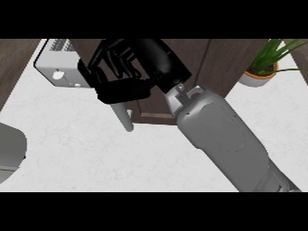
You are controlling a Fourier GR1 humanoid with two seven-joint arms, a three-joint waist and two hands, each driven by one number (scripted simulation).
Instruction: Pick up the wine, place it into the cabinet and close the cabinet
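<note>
- Your right hand (126, 74) sits upper centre, its fingers (119, 92) curled against the cabinet (203, 58) front; whether they clamp the handle (125, 118) below them, you cannot tell.
- That reach suits the door-closing step, by my reading.
- The wine is not visible anywhere; judge it inside or hidden by the hand.
- Your left hand is out of frame.
- A white appliance (59, 63) stands upper left, a plant (266, 67) upper right, both on the table (103, 153).

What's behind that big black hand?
The right hand covers part of the brown cabinet and its grey handle's upper end. No wine shows; behind the door is hidden.
</note>
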